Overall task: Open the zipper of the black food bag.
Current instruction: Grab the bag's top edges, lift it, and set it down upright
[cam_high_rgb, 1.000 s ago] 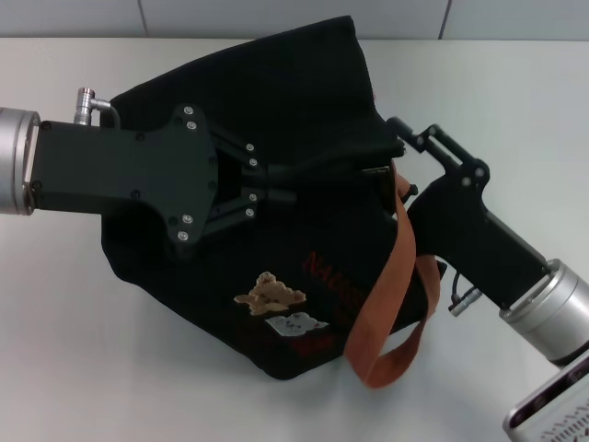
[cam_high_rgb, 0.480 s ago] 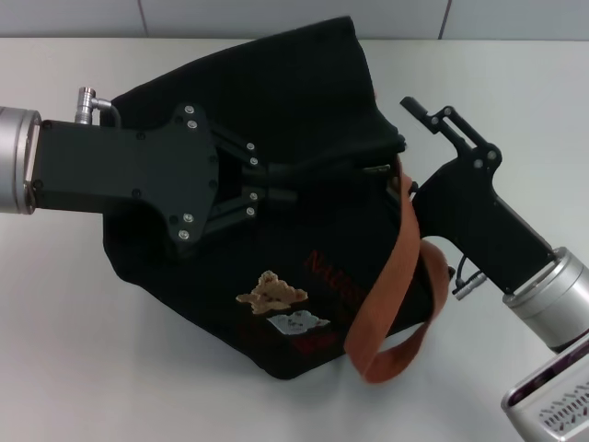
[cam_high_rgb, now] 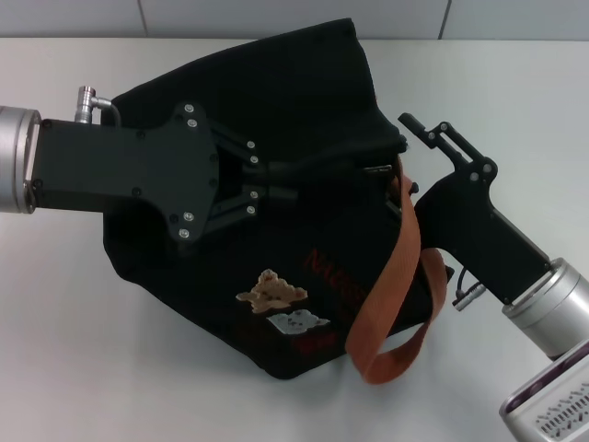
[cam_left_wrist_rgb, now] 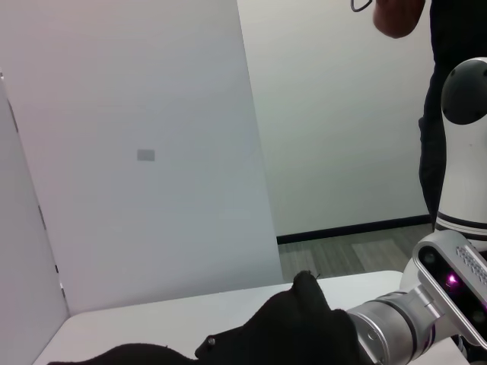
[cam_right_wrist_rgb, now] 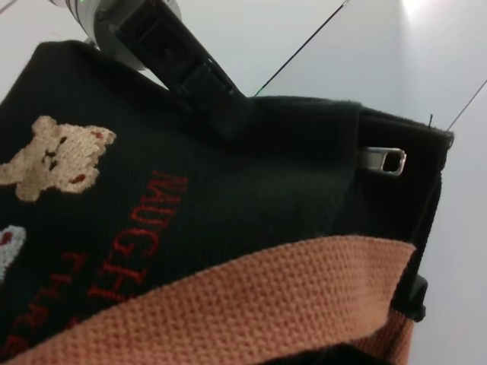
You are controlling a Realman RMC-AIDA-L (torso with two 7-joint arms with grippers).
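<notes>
The black food bag [cam_high_rgb: 276, 101] lies on the white table, with its bear patch [cam_high_rgb: 271, 291] and red lettering facing me. My left gripper [cam_high_rgb: 317, 170] reaches in from the left and is shut on a fold of fabric along the bag's top edge. The zipper's silver pull tab [cam_right_wrist_rgb: 384, 160] sticks out at the bag's right end [cam_high_rgb: 377, 170]. My right gripper [cam_high_rgb: 408, 157] stands open at that end, its fingers just right of the orange-brown strap's top, close to the tab but not holding it. The zipper's teeth are hidden in the folds.
The table's back edge meets a pale wall [cam_high_rgb: 276, 18] just behind the bag. The loose strap loop [cam_high_rgb: 391, 354] hangs over the bag's front right corner. In the left wrist view, the right arm [cam_left_wrist_rgb: 396, 327] shows beside black fabric [cam_left_wrist_rgb: 289, 334].
My right gripper rose slightly away from the bag's end, then dropped back, ending a little further right. The strap shifted slightly. The left gripper has kept its hold and place.
</notes>
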